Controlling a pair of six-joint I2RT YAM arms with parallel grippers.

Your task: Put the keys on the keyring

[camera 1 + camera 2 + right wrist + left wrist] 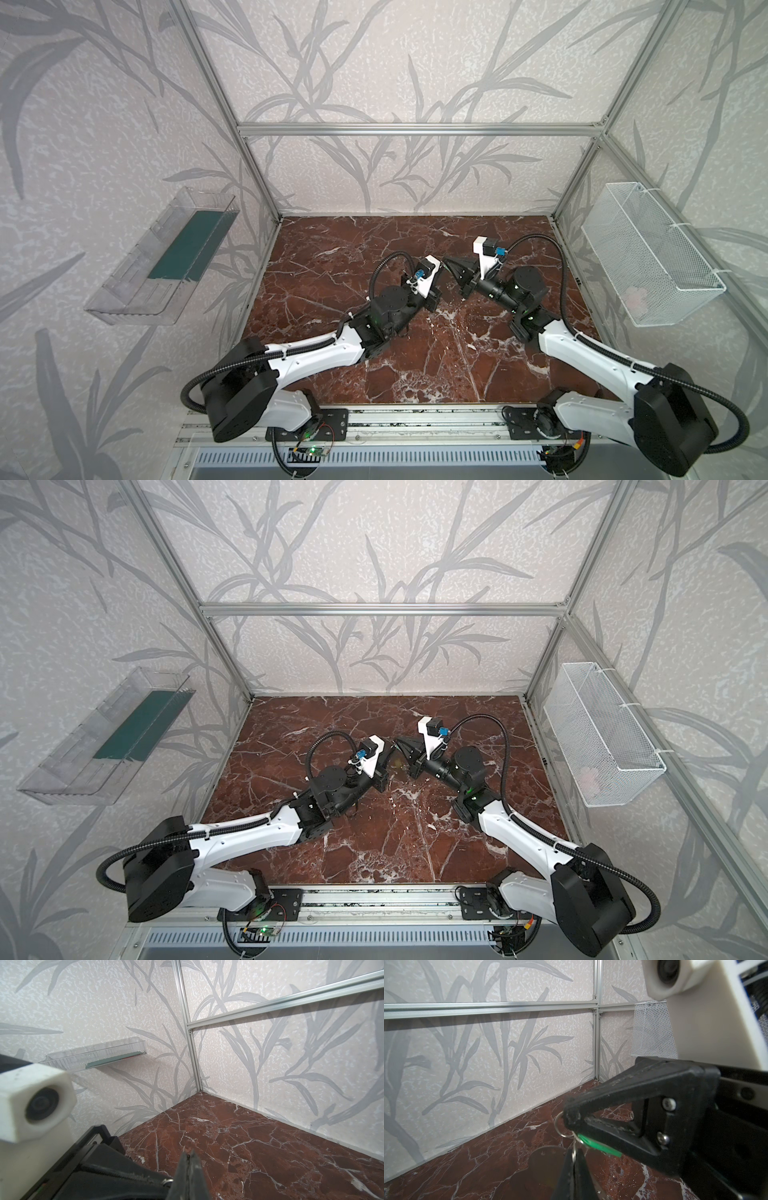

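**Left gripper** (pixel 573 1160). Closed tight, with a wire loop (pixel 574 1152) nipped between its fingertips. It is raised over the middle of the table, tip to tip with the other arm.

**Right gripper** (pixel 569 1121). Turned on its side and closed at the tip on a split ring (pixel 557 1126).

**Green key** (pixel 600 1146). Off the table, lying along the lower edge of the right gripper just behind the split ring. It appears to hang from that ring, but the joint itself is hidden.

**Yellow key.** Not found in any view.

**Keyring.** Not identified with certainty. A dim rounded shape (pixel 542 1161) beneath the grippers may be the keyring out of focus, or only a shadow.

**Progress (judged).** Mid-task, at the threading step. The parts are lifted and brought together, ring against loop. No key can be confirmed as on the keyring. Remaining work: finish joining the green key, then do the yellow one.

**Table** (pixel 353 249). Red-brown marble pattern with white veins.

**Room.**
- Enclosure walls are papered pale with a grey leaf print.
- An aluminium frame (pixel 415 129) runs along the edges.
- A clear tray (pixel 104 309) with a green liner (pixel 191 245) is fixed to the left-hand wall.
- A white mesh basket (pixel 665 232) hangs on the right-hand wall. Something pale pinkish lies in its bottom and cannot be identified.
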